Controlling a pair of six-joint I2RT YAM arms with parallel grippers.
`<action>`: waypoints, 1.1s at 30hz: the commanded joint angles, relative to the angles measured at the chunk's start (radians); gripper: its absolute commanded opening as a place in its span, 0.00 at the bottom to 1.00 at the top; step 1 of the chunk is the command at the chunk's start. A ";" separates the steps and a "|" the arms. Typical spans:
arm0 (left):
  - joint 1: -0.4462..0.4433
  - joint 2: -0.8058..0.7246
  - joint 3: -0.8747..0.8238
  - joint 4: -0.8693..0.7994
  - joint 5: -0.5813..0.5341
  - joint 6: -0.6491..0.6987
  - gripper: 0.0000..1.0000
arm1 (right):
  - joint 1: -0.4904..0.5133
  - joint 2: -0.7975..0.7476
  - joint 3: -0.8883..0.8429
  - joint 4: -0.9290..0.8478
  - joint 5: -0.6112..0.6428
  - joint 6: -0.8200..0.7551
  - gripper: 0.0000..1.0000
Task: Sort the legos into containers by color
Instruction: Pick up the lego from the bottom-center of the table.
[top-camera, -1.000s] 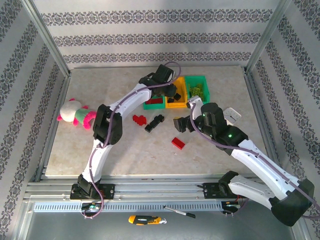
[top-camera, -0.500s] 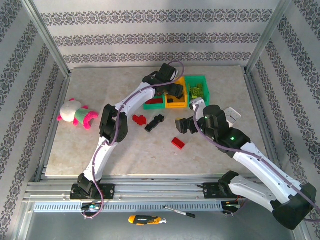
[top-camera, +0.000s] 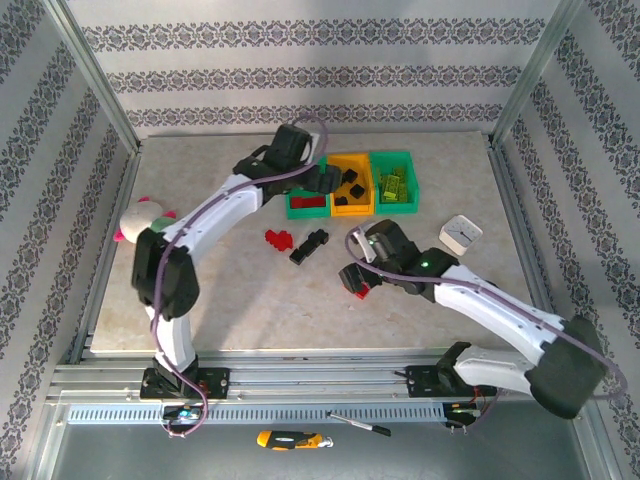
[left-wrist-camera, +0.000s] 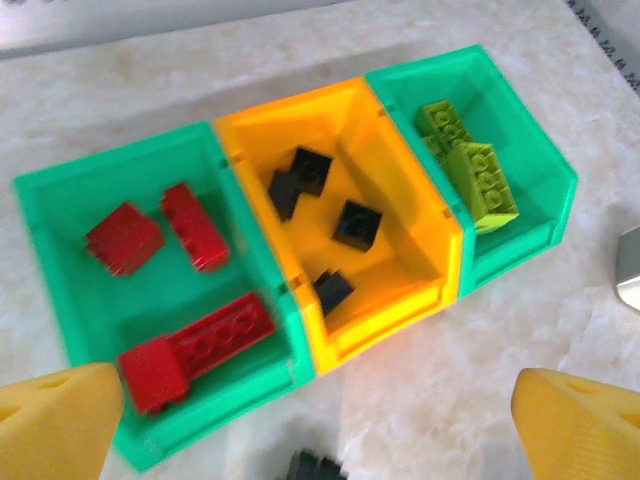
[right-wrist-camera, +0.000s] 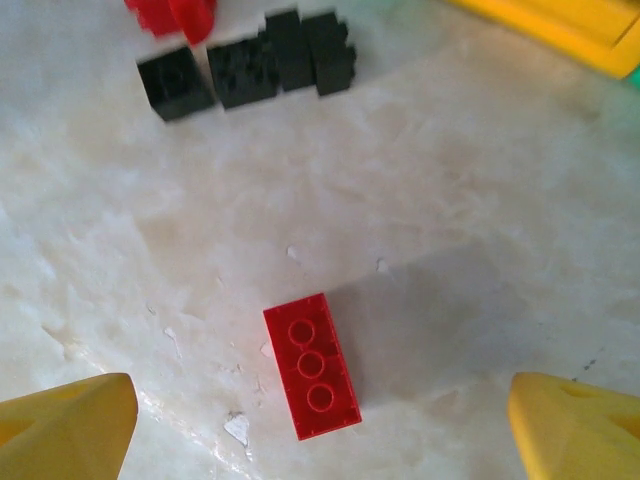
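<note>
A pale, marbled counter (top-camera: 250, 300) takes up the middle of the frame. At its left edge lies a pink, white and green plush toy (top-camera: 138, 215), partly hidden. A small white square clock (top-camera: 461, 233) sits at an angle at centre right. Striped, patterned wallpaper (top-camera: 300, 75) covers the walls along the top and sides. A metal rail (top-camera: 320, 378) runs along the bottom. Below it lie a yellow-and-black hand tool (top-camera: 290, 439) and, just to its right, a slim dark pen-like thing (top-camera: 360, 424).

A robot test cell: aluminium frame (top-camera: 320, 378), wallpapered panels (top-camera: 320, 60), marble-look table (top-camera: 250, 300)
</note>
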 joint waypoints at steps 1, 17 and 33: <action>0.034 -0.107 -0.147 0.062 -0.009 -0.058 0.99 | 0.019 0.073 0.040 -0.035 0.026 0.023 0.95; 0.067 -0.610 -0.714 0.121 0.034 0.039 0.99 | 0.026 0.443 0.096 0.011 -0.027 0.067 0.69; 0.057 -0.787 -0.893 0.199 0.229 0.319 0.99 | 0.027 0.399 0.172 -0.041 0.015 0.072 0.32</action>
